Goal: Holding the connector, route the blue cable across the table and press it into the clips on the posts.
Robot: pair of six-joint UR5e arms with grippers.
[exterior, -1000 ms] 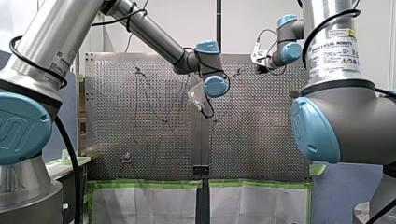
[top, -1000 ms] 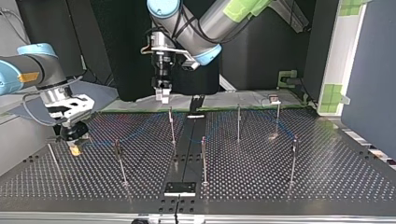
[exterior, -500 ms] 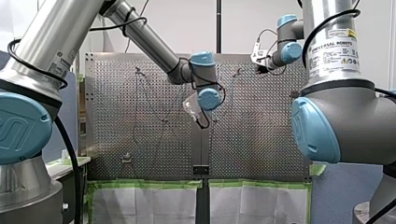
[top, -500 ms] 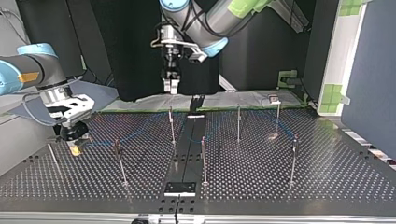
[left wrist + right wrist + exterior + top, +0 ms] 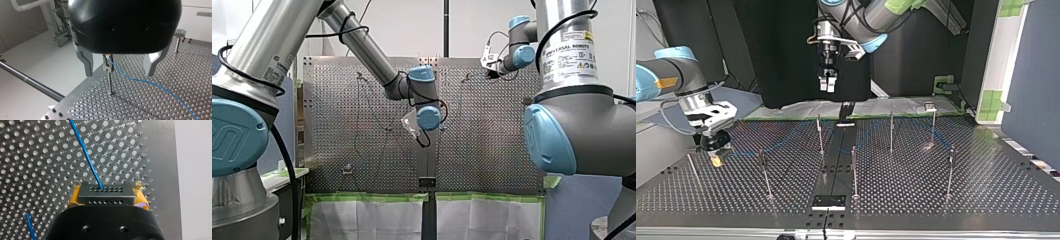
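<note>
- Front view: my left arm reaches over the middle of the perforated surface. My right arm ends at the far edge, at the view's right. I cannot tell the state of either set of fingers from here
- Top view: my left fingers hang well above the surface, over its far side, apart from the posts. My right fingers sit low at the view's left, close to the surface
- Left wrist view: my left fingers stand wide apart and hold nothing. Ahead, between them, one of the posts carries a clip with the blue cable seated in it. The cable runs on across the surface
- Right wrist view: my right fingers, with yellow pads, are clamped on the connector. The cable leaves its face and lies over the surface
- Step in hand, as judged: routing, between presses, with the connector end anchored
- Next move, as judged: lower the open left fingers onto the cable beside an unfilled clip and press it in, with the connector held firm
</note>
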